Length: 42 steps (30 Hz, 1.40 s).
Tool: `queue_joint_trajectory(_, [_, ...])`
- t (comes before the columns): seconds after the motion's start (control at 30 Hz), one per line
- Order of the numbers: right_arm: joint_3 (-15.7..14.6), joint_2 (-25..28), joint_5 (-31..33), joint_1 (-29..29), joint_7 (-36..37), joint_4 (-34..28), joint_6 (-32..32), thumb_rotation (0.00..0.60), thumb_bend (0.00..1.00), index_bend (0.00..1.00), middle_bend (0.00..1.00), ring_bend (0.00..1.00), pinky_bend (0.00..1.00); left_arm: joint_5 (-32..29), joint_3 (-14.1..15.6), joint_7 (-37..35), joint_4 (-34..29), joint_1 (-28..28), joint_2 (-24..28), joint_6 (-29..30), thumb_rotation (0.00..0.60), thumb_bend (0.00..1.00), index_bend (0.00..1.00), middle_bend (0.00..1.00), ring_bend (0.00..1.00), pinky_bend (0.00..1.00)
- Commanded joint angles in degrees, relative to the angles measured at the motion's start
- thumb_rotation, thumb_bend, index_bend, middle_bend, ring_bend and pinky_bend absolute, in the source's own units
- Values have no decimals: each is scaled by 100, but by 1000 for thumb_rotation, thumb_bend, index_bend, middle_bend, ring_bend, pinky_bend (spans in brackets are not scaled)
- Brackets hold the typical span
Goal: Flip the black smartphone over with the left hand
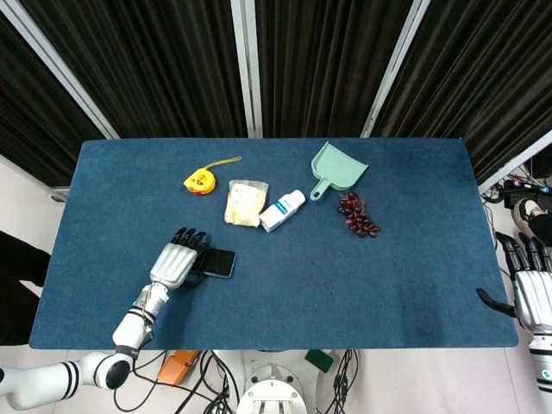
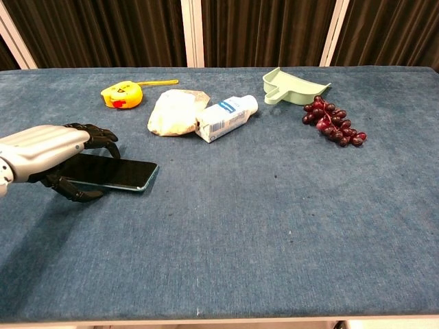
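The black smartphone (image 2: 120, 175) (image 1: 221, 262) lies at the table's front left, screen up, its near-left end under my left hand (image 2: 42, 151) (image 1: 175, 265). The fingers (image 2: 97, 133) arch over the phone's far edge and the thumb (image 2: 77, 195) sits under its near edge, so the hand grips that end. The gripped end looks slightly raised off the blue cloth, while the right end stays down. My right hand (image 1: 531, 286) hangs off the table's right edge, fingers apart and holding nothing.
Behind the phone are a yellow tape measure (image 2: 122, 93), a pale packet (image 2: 175, 112) and a white bottle (image 2: 228, 117). A green dustpan (image 2: 293, 86) and dark red grapes (image 2: 333, 123) lie at the back right. The blue table (image 2: 274, 233) edge runs close to my left forearm.
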Motion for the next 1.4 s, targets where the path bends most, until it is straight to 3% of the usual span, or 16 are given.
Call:
queue_joint_trajectory(0.03, [-1, -4, 4, -9, 17, 11, 6, 600, 269, 126, 180, 0, 17, 12, -3, -31, 74, -33, -52, 12, 600, 276, 296, 70, 0, 0])
queue_joint_trajectory(0.33, [-1, -10, 10, -48, 85, 46, 50, 600, 269, 131, 180, 0, 17, 175, -52, -528, 286, -96, -133, 68, 600, 466, 499, 121, 0, 0])
queue_joint_trajectory(0.57, [-4, -12, 7, -71, 128, 70, 71, 600, 269, 136, 180, 0, 17, -1, 8, -841, -391, -115, 432, -275, 600, 563, 519, 129, 0, 0])
queue_joint_trajectory(0.8, [-18, -36, 18, -99, 180, 114, 73, 600, 269, 138, 181, 0, 16, -353, 199, -357, -1158, -194, 1024, -494, 600, 581, 520, 129, 0, 0])
queue_joint_trajectory(0.93, [-25, -35, -5, -115, 212, 116, 98, 600, 269, 138, 181, 0, 17, -603, 161, -120, -1317, -317, 1072, -528, 600, 588, 520, 130, 0, 0])
queue_joint_trajectory(1.07, [-33, -21, 0, -151, 240, 117, 132, 600, 269, 138, 180, 0, 16, -813, 137, 94, -1310, -450, 1049, -555, 600, 581, 451, 130, 0, 0])
queue_joint_trajectory(1.23, [-41, -14, 25, -198, 277, 131, 163, 600, 269, 138, 181, 0, 16, -1093, 113, 223, -1364, -586, 1077, -590, 600, 572, 269, 124, 0, 0])
queue_joint_trajectory(1.4, [-36, -16, 33, -217, 288, 140, 175, 600, 269, 138, 181, 0, 16, -1058, 111, 194, -1489, -587, 1145, -396, 600, 564, 224, 121, 0, 0])
